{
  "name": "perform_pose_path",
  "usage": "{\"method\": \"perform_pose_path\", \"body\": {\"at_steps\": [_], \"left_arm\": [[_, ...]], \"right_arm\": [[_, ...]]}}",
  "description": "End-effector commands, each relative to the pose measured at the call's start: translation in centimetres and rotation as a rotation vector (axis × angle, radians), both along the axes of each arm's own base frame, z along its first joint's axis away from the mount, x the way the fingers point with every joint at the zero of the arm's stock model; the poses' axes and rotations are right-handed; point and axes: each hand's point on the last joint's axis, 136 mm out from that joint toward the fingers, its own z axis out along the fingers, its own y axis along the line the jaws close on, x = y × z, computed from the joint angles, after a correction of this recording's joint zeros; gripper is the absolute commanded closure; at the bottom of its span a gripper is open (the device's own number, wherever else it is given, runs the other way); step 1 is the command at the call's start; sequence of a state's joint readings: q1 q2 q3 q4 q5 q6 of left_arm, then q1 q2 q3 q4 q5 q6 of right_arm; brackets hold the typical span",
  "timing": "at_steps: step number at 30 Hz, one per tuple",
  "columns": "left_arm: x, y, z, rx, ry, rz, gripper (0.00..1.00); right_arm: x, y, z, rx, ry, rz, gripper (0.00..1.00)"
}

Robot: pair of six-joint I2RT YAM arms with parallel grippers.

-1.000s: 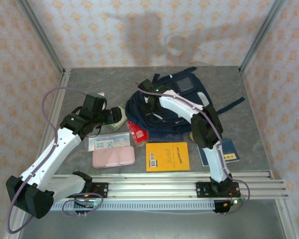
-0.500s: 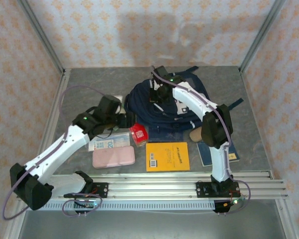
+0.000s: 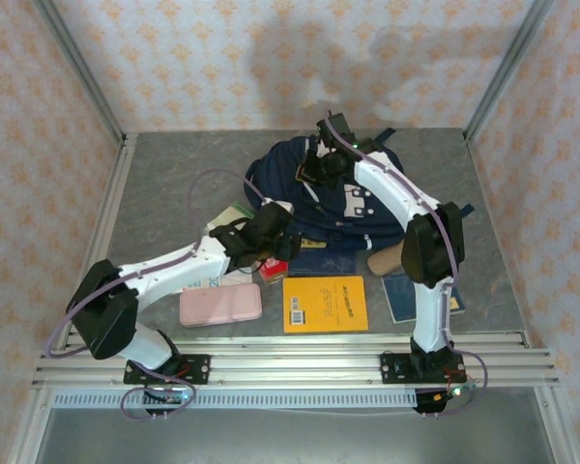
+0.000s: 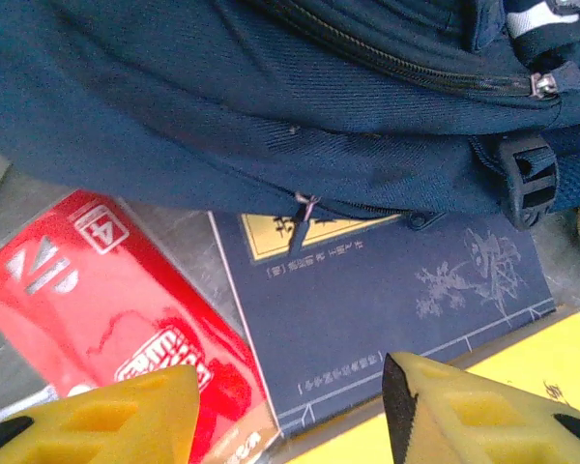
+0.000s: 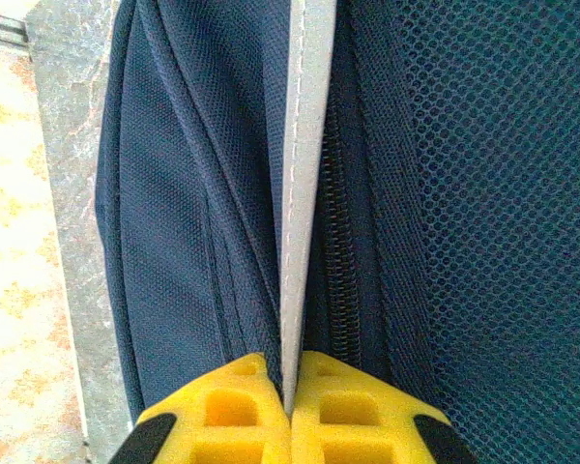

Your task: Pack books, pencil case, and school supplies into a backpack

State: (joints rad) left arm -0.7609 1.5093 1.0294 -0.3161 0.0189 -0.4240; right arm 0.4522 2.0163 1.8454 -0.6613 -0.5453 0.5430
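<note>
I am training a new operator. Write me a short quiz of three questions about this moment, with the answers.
1. True or false: the right end effector is shut on a white strip of the backpack.
2. In the top view, what lies just left of the orange book? A) pencil case B) scissors C) bottle
3. In the left wrist view, what colour is the packet beside the navy book?
Key: 1 true; 2 A; 3 red.
</note>
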Motion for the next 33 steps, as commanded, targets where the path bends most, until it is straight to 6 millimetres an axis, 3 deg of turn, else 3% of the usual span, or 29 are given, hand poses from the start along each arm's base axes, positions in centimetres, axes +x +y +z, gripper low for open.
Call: {"method": "perform_pose_path", "body": {"at_steps": [1, 5, 15, 21, 27, 33], "left_arm": [[2.4, -1.8, 0.4, -0.018, -0.118, -0.033, 0.46], [3.1, -3.0, -1.0, -0.001, -0.113, -0.074, 0.45], [3.8, -2.4, -5.2, 0.092, -0.083, -0.062, 0.46], [4.9, -2.4, -6.5, 0.113, -0.086, -0.045, 0.49], [6.4, -2.1, -6.5, 0.148, -0.115, -0.007, 0.60], [6.7, -1.6, -5.4, 0.158, -0.145, 0.002, 0.81]], "right_arm": [[-0.1, 0.4, 5.4, 0.144, -0.064, -0.020, 1.00], [-0.2, 0.2, 5.3, 0.148, -0.058, -0.022, 1.00], [-0.3, 0.1, 5.1, 0.186, -0.040, -0.034, 1.00], [-0.5, 0.5, 5.1, 0.216, -0.029, -0.026, 1.00], [-0.8, 0.6, 4.8, 0.230, -0.022, -0.017, 1.00], [-1.0, 0.3, 4.1, 0.207, -0.024, -0.011, 1.00]]}}
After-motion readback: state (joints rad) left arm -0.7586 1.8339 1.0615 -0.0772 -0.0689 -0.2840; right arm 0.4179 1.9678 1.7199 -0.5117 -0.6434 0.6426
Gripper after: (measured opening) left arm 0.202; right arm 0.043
